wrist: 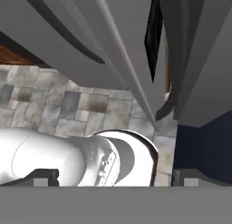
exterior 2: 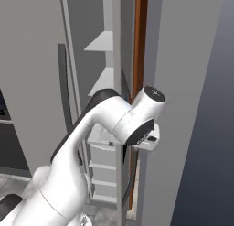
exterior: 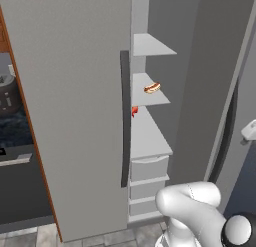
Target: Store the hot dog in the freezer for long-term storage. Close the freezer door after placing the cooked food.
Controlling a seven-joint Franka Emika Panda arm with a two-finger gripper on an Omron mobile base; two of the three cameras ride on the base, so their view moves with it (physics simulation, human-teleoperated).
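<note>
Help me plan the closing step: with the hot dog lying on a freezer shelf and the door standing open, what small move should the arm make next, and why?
Probably push the freezer door toward shut. The hot dog already rests on a shelf inside the freezer, so only closing remains. The right base view shows the arm's wrist beside the door's edge; the gripper holds nothing, fingertips apart.
</note>
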